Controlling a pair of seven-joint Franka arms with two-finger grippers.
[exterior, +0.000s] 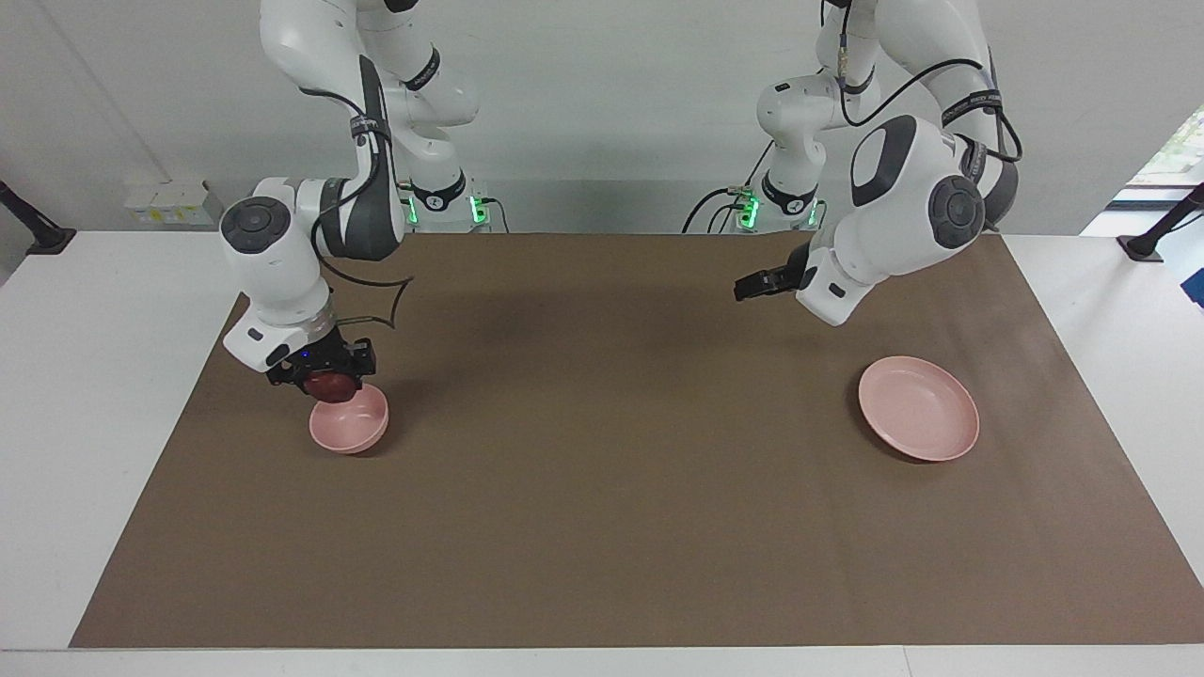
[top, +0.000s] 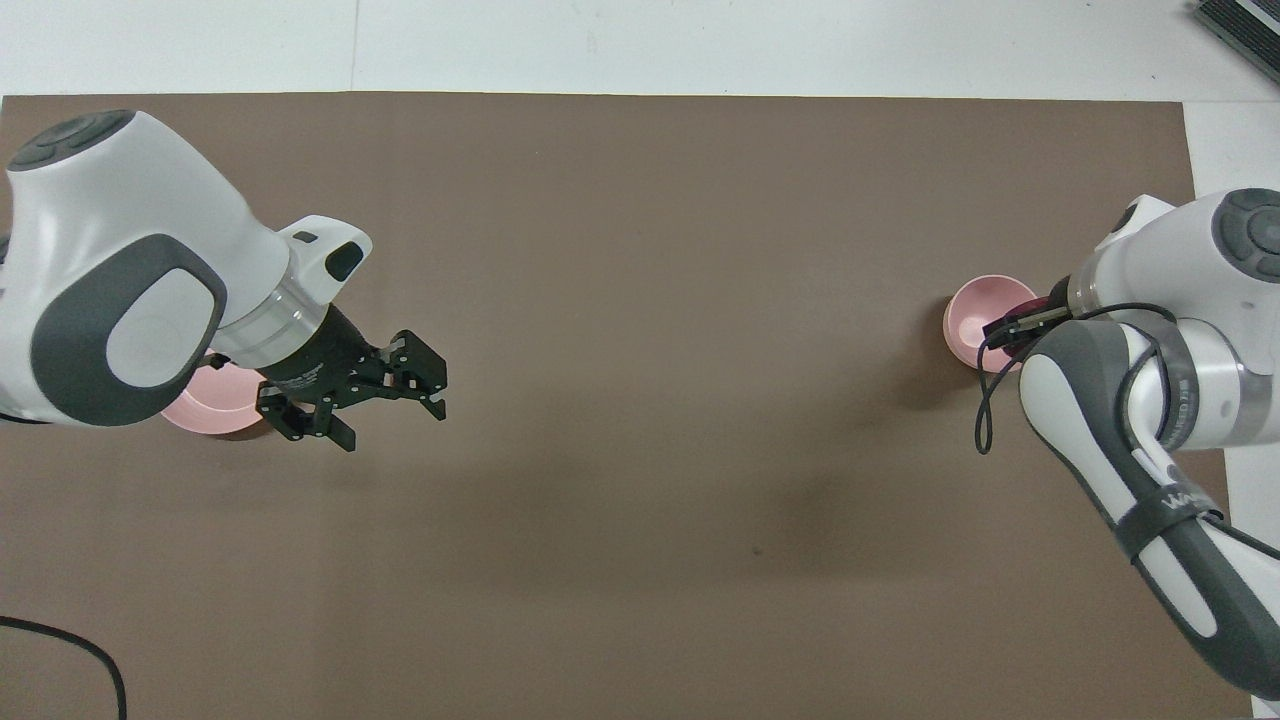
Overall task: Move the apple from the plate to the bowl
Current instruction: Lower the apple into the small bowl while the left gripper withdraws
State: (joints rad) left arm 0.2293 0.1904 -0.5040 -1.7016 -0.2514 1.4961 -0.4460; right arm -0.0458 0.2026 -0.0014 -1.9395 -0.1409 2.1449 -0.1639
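Observation:
The dark red apple [exterior: 330, 384] is between the fingers of my right gripper [exterior: 325, 380], which is shut on it just above the rim of the small pink bowl [exterior: 352, 425] on the side nearer to the robots. In the overhead view the bowl [top: 972, 322] shows with the apple [top: 1024, 338] mostly hidden under my right gripper [top: 1018, 330]. The flat pink plate [exterior: 918, 408] lies empty toward the left arm's end of the table. My left gripper [exterior: 750, 286] is open and empty, raised over the mat beside the plate [top: 200, 408].
A brown mat [exterior: 621, 489] covers most of the white table. A black cable [top: 70, 640] on the left arm hangs above the mat's edge nearest the robots.

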